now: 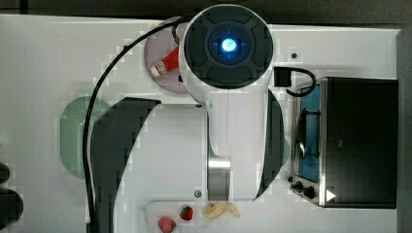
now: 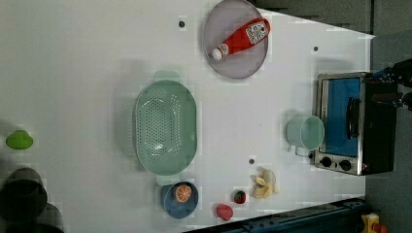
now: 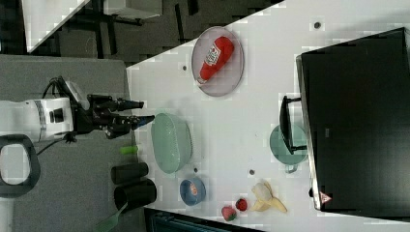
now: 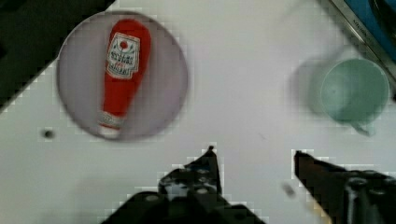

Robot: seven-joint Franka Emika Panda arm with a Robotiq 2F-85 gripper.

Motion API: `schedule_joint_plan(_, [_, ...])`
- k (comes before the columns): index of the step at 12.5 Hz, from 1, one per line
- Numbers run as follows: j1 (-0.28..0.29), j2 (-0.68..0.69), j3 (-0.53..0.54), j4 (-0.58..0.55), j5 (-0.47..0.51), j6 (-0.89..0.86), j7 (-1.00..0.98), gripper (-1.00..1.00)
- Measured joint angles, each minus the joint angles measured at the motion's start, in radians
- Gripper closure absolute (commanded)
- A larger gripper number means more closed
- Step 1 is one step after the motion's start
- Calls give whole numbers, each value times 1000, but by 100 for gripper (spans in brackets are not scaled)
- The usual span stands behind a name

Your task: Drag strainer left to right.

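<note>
- Here's the strainer [image 2: 165,127], mint-green and oblong, sitting flat on the white surface [image 2: 73,73], open side up, dotted floor on show.
- Its long axis runs top to bottom in the left view, with a small tab handle at each rounded end; in the top view it peeks out from under the arm on the top view's left.
- The blue bowl [image 2: 180,199] with the orange slice sits just beside its lower end in the left view, close enough that I can't tell whether they touch.
- The plate [image 2: 235,39] with the ketchup bottle [image 2: 241,37] lies beyond the other end, apart from it.
- The mug [image 2: 306,132] stands well away, hard by the toaster oven [image 2: 354,124]; banana pieces [image 2: 264,184] and two strawberries [image 2: 232,204] line the surface's edge.
- The hand [image 3: 138,112] hangs in the right view high above the table, well clear of the strainer and, as far as I can tell, not touching it.
- Fingers [image 4: 205,165] are spread apart with nothing between them: empty and open.
- Progress? My read: nothing done yet. No contact, no grip, the whole drag is ahead.
- What's left, I'd say: bring the hand down to the rim, hook or pinch it, then slide the strainer across toward the mug's side.
- Watch that bowl: it may get nudged as the strainer moves.
</note>
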Motion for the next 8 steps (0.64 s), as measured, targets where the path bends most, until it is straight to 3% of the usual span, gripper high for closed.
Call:
schedule_joint_plan(3, [-8, -345, -13, -298, -34, -251, 103, -99])
schedule_joint_plan(4, [-8, -442, -14, -341, -35, -245, 117, -100])
schedule_joint_plan(6, [-14, -573, -7, -319, -29, -204, 118, -100])
schedule_joint_plan(8, [-8, -609, 23, -253, 4, -155, 126, -100])
